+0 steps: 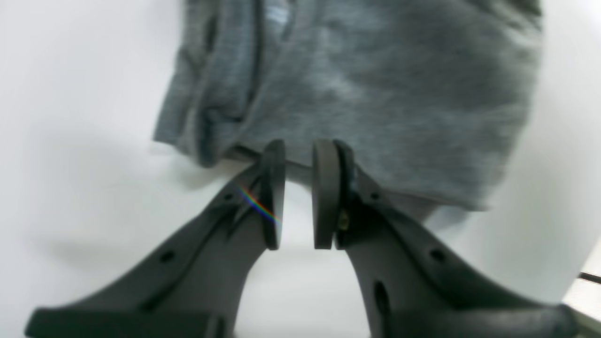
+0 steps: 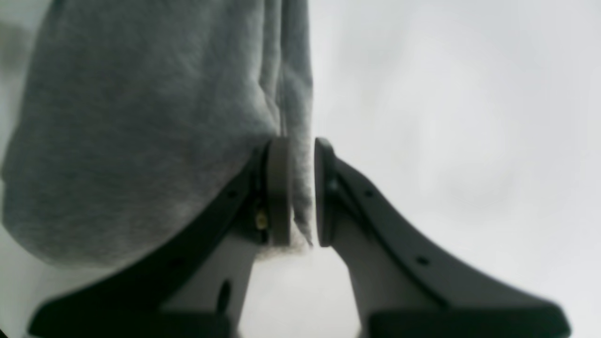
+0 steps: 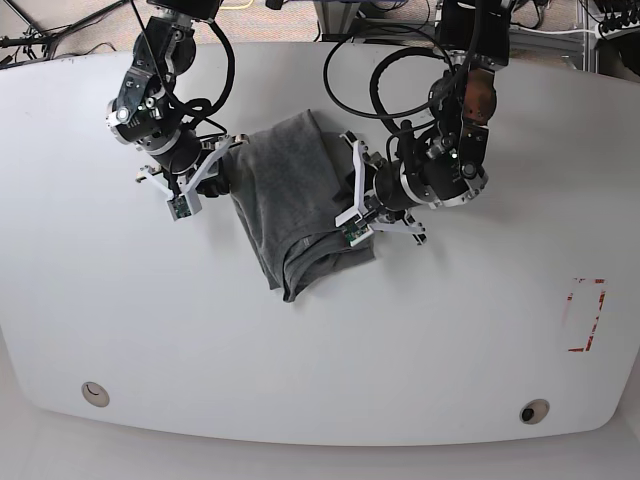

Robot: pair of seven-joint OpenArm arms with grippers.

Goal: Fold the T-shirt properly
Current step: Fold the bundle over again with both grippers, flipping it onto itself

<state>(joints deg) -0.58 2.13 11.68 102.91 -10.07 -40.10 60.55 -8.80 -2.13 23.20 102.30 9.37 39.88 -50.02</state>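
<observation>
- The T-shirt (image 3: 290, 195), soft heather-grey knit, is held up, partly folded, above the middle of the smooth white table (image 3: 320, 360).
- The right tool (image 2: 300, 192) pinches a folded fabric edge.
- The left tool (image 1: 299, 195) has a narrow gap between its pads at the hem; I cannot tell whether it grips.
- Black cables trail behind both arms.

Left tool (image 1: 298, 195) jaws narrowly apart; right tool (image 2: 300, 192) jaws narrowly apart, both arms raised.
</observation>
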